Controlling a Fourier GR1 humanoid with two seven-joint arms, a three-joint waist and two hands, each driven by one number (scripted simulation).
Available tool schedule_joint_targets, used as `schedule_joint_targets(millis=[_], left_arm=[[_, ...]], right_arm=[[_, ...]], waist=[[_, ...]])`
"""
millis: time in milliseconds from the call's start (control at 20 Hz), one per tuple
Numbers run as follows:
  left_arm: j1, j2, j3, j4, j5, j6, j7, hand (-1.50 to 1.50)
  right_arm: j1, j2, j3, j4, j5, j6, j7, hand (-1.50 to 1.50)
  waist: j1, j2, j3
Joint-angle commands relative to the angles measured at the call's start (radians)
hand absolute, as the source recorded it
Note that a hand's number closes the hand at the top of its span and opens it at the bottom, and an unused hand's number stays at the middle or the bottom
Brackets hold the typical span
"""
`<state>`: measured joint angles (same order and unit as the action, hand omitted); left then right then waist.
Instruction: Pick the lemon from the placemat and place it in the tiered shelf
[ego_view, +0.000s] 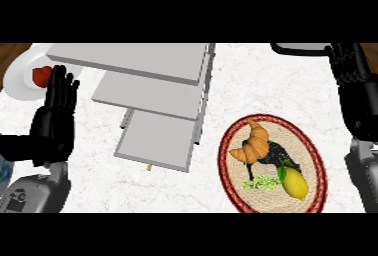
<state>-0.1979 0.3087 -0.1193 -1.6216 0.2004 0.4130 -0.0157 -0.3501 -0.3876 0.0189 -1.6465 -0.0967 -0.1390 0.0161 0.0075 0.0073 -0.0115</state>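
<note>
Lemon (296, 185) sits on the placemat (295, 137), to the left of the right hand (353, 92) and nearer the robot, well apart from it. That hand is open, fingers straight, holding nothing. Further left stands the tiered shelf (155, 95). Beyond it, the left hand (53, 120) rests open, fingers up.

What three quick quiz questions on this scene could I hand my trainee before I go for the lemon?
1. True or false: the lemon lies on the placemat.
2. What else lies on the placemat with the lemon? A) a croissant B) a mug C) a spoon
3. Fill in: in the head view, the tiered shelf stands to the placemat's ____.
Key: 1 true; 2 A; 3 left.
</note>
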Motion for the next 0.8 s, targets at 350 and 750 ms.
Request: schedule_joint_targets(millis=[350, 750], left_arm=[[0.199, 0.021, -0.030, 0.191, 0.120, -0.138, 0.221, 0.00], [0.178, 0.041, -0.016, 0.291, 0.135, -0.249, 0.217, 0.00]], right_arm=[[0.279, -0.355, -0.171, 0.159, 0.145, 0.149, -0.042, 1.50], [0.416, -0.380, -0.269, 0.359, -0.048, 0.508, -0.444, -1.50]], waist=[[-0.065, 0.017, 0.009], [-0.019, -0.005, 0.012]])
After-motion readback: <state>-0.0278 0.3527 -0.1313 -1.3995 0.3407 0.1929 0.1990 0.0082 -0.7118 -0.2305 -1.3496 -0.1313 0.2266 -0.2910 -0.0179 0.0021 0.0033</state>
